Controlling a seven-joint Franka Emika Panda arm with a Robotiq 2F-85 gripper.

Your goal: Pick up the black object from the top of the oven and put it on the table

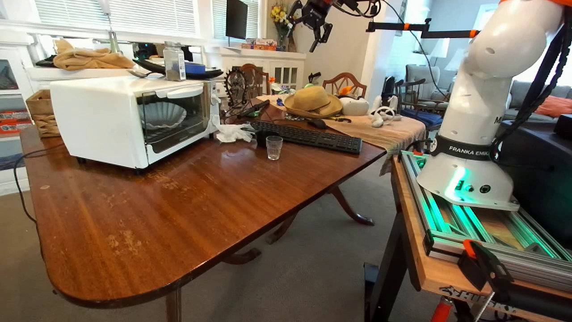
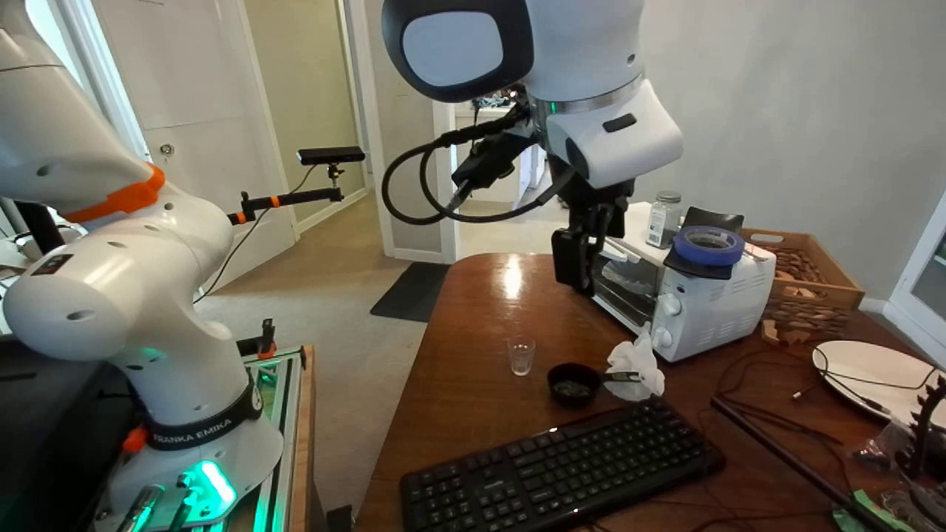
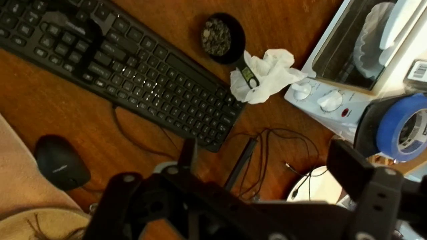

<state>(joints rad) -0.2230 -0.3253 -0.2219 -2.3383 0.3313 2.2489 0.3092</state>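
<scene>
The black object (image 2: 695,269) lies on top of the white oven (image 2: 718,318), thin, flat and dull, most of it hidden under a blue roll (image 2: 708,257) that rests on it. A dark flap (image 2: 715,219) rises behind the roll; I cannot tell whether it is the same piece. A lidded glass jar (image 2: 661,223) stands upright just beside them.

My claw (image 3: 263,146) hangs in the air, its fingers (image 3: 348,166) spread wide, well apart from the black object in both exterior views. Through the gap, from the wrist, I see a dark bar (image 3: 241,163) lying below on the polished reddish-brown table (image 3: 283,26). The roll shows there at the right edge, with a rounded strip of black to its left.

Farther out, in an exterior view, a clear glass (image 1: 274,147) stands to the right of the oven, and a straw hat (image 1: 310,102) lies farther right and farther back. Yellow flowers (image 1: 279,14) on the far side and a folded tan cloth (image 1: 94,58) behind the oven show only in an exterior view. A dark floor mat (image 2: 412,290), too, shows only in an exterior view. The wrist view gives me the red lamp (image 3: 345,112) on the oven's front.
</scene>
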